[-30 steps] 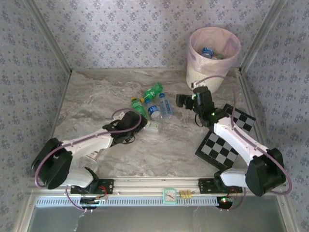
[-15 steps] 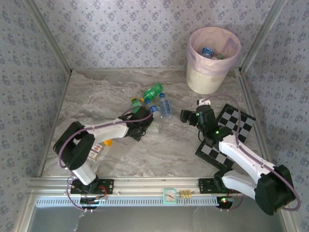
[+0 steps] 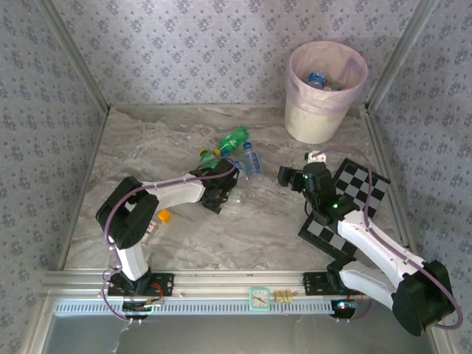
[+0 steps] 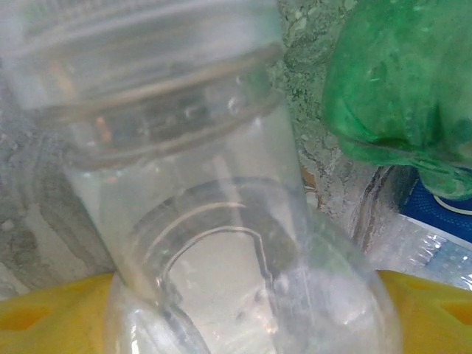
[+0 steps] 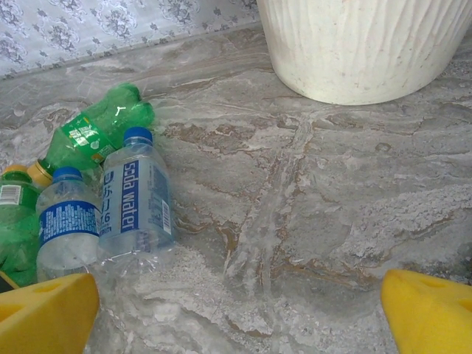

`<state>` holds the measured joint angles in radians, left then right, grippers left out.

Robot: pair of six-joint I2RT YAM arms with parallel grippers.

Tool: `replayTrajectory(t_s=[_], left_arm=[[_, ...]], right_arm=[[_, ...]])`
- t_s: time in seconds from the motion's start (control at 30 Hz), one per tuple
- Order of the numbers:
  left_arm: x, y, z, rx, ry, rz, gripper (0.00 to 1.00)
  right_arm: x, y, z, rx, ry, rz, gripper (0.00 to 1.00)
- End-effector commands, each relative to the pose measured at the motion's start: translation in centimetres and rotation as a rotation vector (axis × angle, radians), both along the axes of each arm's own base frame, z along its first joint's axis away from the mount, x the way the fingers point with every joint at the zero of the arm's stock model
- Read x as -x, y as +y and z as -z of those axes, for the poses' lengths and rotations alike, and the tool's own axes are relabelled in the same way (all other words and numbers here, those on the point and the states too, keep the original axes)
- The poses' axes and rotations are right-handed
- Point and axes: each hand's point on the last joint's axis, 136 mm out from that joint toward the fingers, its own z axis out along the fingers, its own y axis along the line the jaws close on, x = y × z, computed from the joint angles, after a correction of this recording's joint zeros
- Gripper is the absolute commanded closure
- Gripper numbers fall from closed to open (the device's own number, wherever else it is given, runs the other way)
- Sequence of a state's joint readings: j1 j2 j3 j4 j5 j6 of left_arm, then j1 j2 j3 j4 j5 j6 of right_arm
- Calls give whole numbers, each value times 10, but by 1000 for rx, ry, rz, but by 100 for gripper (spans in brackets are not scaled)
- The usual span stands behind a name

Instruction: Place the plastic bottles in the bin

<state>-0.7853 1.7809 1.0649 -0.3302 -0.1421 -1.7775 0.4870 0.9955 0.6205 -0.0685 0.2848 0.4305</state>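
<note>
Straddles clear bottle (image 4: 221, 221) with left claw (image 4: 243, 310), cannot tell if clamped; close square on body, clear of green bottle (image 4: 398, 74). Holds right claw (image 5: 240, 302) apart, empty.

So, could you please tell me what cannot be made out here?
Left wrist: clear plastic bottle too close, blurred; whether the left gripper grips it is unclear.
Top: cream-white round bin, its rim hides most contents.
Right wrist: green plastic bottle cut off by left edge.
</note>
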Motion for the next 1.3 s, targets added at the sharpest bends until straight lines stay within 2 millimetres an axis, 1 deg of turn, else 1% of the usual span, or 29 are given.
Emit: replayTrajectory(t_s=[0.0,0.13,0.23,0.3,0.37,0.43,0.57,0.63,0.73,0.8,0.9,1.0,1.13,1.27], left_arm=[[13,-5,20,34,88,-31,18],[15,-2,20,34,87,-41,27],[15,-1,16,38,71,-33,35],[13,0,10,39,48,-24,40],[10,2,0,34,8,-10,44],[4,5,-14,21,-53,11,48],[-9,14,-51,-22,-201,59,50],[-17,19,-72,-44,-286,82,52],[-27,20,-103,-59,-409,133,54],[-33,20,-118,-55,-473,171,54],[-42,19,-129,-7,-516,217,55],[-47,17,-132,56,-537,254,56],[-50,14,-142,81,-590,314,56],[-49,7,-151,122,-631,366,56]], right_arm=[[-1,3,-4,-21,-27,-6,0],[-2,10,-3,-51,-33,-38,0],[-4,17,-5,-105,-36,-74,0],[-5,24,-7,-129,-42,-115,0],[-4,36,-10,-144,-49,-184,0],[-3,49,-15,-178,-59,-253,0],[1,79,-24,-243,-67,-415,0],[7,98,-29,-282,-74,-523,0],[11,119,-36,-310,-70,-635,0],[14,131,-37,-311,-59,-690,0],[17,150,-42,-307,-54,-766,0],[19,167,-46,-302,-47,-831,1],[16,188,-40,-286,-5,-885,2],[12,206,-34,-283,25,-922,4]])
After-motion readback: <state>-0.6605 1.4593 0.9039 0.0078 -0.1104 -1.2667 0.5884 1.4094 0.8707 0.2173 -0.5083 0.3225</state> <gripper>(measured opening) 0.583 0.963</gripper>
